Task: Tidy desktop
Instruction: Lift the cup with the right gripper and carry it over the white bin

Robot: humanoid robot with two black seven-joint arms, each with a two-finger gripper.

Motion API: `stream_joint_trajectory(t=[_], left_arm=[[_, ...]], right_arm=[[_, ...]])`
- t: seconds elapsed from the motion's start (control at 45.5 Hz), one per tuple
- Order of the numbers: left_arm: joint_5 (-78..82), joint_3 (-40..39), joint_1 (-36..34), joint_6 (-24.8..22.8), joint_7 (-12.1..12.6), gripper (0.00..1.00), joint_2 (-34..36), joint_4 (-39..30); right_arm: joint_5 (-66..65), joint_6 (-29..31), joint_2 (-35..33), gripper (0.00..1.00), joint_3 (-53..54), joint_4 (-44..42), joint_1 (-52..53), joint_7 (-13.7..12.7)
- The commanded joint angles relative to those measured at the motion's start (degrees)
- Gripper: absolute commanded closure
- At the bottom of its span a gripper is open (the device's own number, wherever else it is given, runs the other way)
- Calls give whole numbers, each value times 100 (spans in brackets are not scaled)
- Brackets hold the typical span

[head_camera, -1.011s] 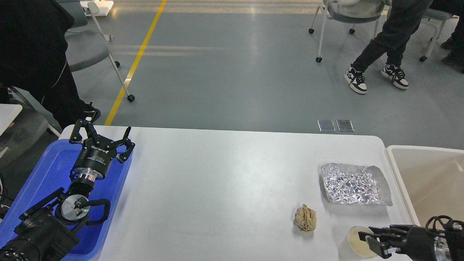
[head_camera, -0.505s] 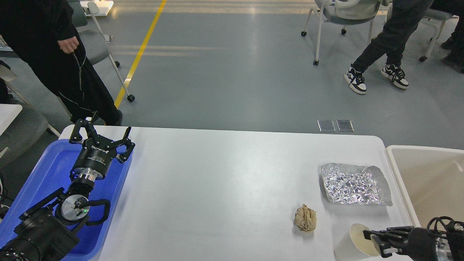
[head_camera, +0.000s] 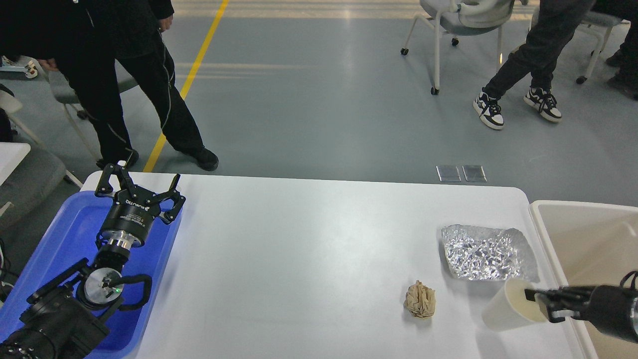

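Observation:
The white desktop (head_camera: 309, 259) fills the middle of the head view. A crumpled brown paper ball (head_camera: 420, 299) lies on it at the right front. A crinkled foil tray (head_camera: 487, 252) lies behind it near the right edge. My right gripper (head_camera: 541, 301) is shut on the rim of a white paper cup (head_camera: 508, 311), held tilted on its side just above the desktop's right front. My left gripper (head_camera: 139, 183) is open and empty above the far end of the blue tray (head_camera: 65, 234).
A beige bin (head_camera: 583, 239) stands off the desktop's right edge, just right of the cup. A person in black walks behind the far left corner. Wheeled chairs and another person's legs are on the floor farther back.
My right gripper has lifted the paper cup from upright and tipped it on its side, moving up and right toward the bin. The person at the left has walked right. My left arm is still.

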Motion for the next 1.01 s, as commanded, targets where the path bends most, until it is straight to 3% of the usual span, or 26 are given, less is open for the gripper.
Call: stream_joint_trajectory(t=[0.0,0.22,0.484,0.989], left_arm=[[0,0,0,4,0,0,0,1],[0,0,0,4,0,0,0,1],[0,0,0,4,0,0,0,1],[0,0,0,4,0,0,0,1]], right_arm=[[721,685,-714,100,34,455,753,128],[985,1054,-1320,100,51,1062,1421,287],[1767,1995,-1769,100,60,1115,2511,383],[1882,2109,-1997,100,34,1098,2951,463]])
